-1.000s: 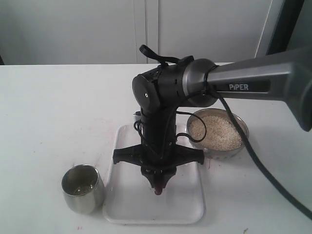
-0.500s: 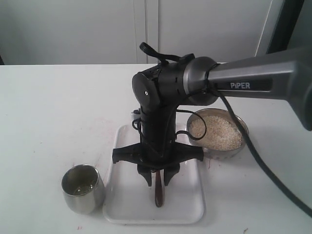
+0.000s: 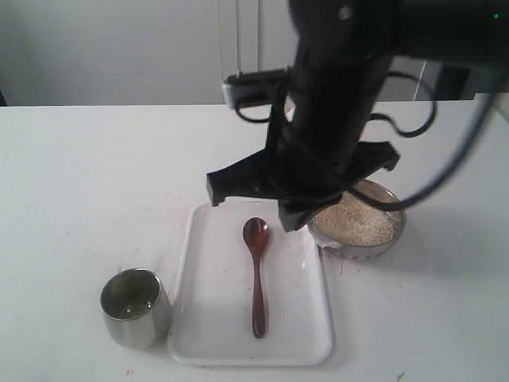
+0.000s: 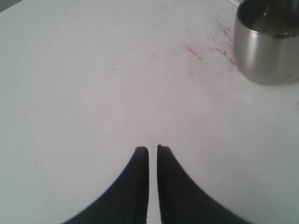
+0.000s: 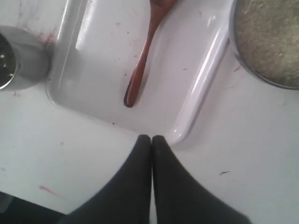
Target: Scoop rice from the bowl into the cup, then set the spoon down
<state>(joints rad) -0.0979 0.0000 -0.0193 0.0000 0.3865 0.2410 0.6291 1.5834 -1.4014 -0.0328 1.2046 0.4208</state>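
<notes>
The dark wooden spoon (image 3: 257,278) (image 5: 145,56) lies flat in the white tray (image 3: 207,318) (image 5: 201,93), its oval end toward the far side, with nothing holding it. The steel bowl (image 3: 395,231) (image 5: 235,51) of rice (image 3: 358,219) (image 5: 271,37) stands right of the tray. The steel cup (image 3: 135,306) (image 4: 268,44) (image 5: 14,58) stands left of it with a few grains inside. My right gripper (image 3: 296,219) (image 5: 151,137) hangs high above the tray, shut and empty. My left gripper (image 4: 153,148) is open over bare table near the cup.
The white table (image 3: 79,183) carries faint red marks (image 4: 205,51) near the cup. The right arm's dark body (image 3: 342,95) fills the upper middle of the exterior view and hides part of the bowl's far rim.
The right gripper opened, left the spoon lying in the tray, then rose up and back and closed again. The cup and bowl have not moved.
</notes>
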